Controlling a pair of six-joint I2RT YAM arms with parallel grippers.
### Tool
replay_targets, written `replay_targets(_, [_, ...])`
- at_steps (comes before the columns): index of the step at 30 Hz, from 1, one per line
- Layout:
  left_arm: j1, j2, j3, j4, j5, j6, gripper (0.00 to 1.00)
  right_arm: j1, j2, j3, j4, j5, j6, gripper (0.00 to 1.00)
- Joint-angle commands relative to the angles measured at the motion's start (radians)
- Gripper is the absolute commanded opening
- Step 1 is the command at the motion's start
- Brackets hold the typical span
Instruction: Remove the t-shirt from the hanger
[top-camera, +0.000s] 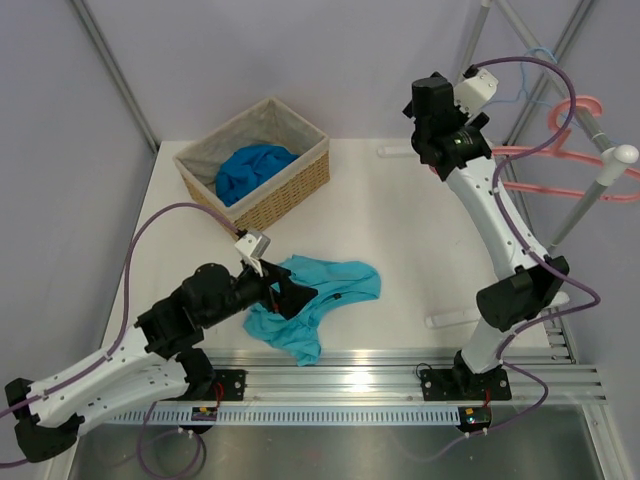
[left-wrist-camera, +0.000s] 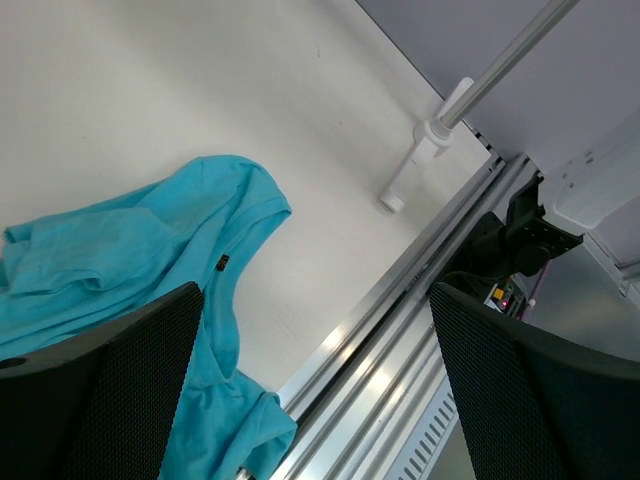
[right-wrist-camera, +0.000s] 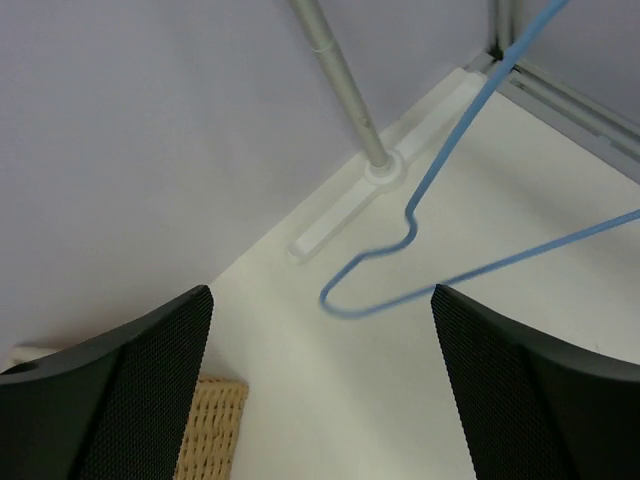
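Down at the near edge of the worktop (top-camera: 400, 230), the t-shirt (top-camera: 330, 285) is lying in a crumpled heap just behind the metal rail (top-camera: 400, 385), so as far as I can tell it's already off the hanger. The left claw (left-wrist-camera: 315, 300) hovers right over it with its fingers spread wide and nothing in them. My worry here is that if the arm swings away low, a finger could catch a fold and drag the shirt over the front edge onto the rail, since part of the fabric sits really close to it. Further back is the wicker basket (top-camera: 290, 190) with a darker blue cloth (top-camera: 250, 170) in it, well clear of everything. Way at the far right, the right claw (right-wrist-camera: 320, 300) is also spread and empty, up by the bare blue wire hanger (right-wrist-camera: 412, 225), which shows beyond the gap between its fingers. That thing looks super light, so any nudge while backing out could probably knock it off the rack or tangle it with the pink hanger (top-camera: 560, 155) hanging nearby.
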Motion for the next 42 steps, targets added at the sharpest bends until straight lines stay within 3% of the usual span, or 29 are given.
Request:
replay_targets(1, [-0.005, -0.029, 0.029, 0.022, -0.093, 0.036, 0.99, -0.004, -0.149, -0.033, 0.191, -0.172, -0.195, 1.0])
replay_targets(7, [-0.005, -0.056, 0.005, 0.006, -0.22, 0.007, 0.99, -0.004, -0.241, -0.077, 0.123, -0.514, -0.344, 0.99])
replay_targets(11, [-0.005, -0.061, -0.012, -0.01, -0.266, 0.005, 0.99, -0.006, -0.284, -0.08, 0.01, -0.646, -0.375, 1.0])
replay_targets(14, [-0.005, -0.039, -0.009, -0.064, -0.364, 0.008, 0.99, 0.002, -0.351, -0.129, -0.038, -0.926, -0.395, 0.99])
replay_targets(15, [-0.005, -0.033, -0.007, -0.078, -0.399, 0.005, 0.99, 0.019, -0.371, -0.152, -0.041, -0.948, -0.412, 0.99])
replay_targets(17, [-0.005, -0.036, -0.016, -0.084, -0.422, 0.014, 0.99, 0.118, -0.401, -0.192, -0.058, -0.946, -0.494, 1.0])
replay_targets(21, [-0.005, 0.014, -0.02, -0.105, -0.455, -0.009, 0.99, 0.276, -0.382, -0.177, -0.179, -0.779, -0.542, 1.0])
replay_targets(25, [-0.005, 0.167, -0.03, -0.133, -0.439, -0.014, 0.99, 0.281, -0.493, -0.348, -0.098, -0.814, -0.492, 0.99])
replay_targets(30, [-0.005, 0.433, 0.026, -0.222, -0.476, 0.008, 0.99, 0.281, -0.675, -0.449, -0.095, -0.874, -0.502, 1.0])
replay_targets(40, [-0.005, 0.76, 0.091, -0.099, -0.344, 0.026, 0.98, 0.28, -0.959, -0.55, -0.147, -0.904, -0.527, 0.99])
replay_targets(42, [-0.005, 0.821, 0.109, -0.07, -0.298, 0.034, 0.92, 0.281, -0.993, -0.573, -0.138, -0.904, -0.525, 0.99])
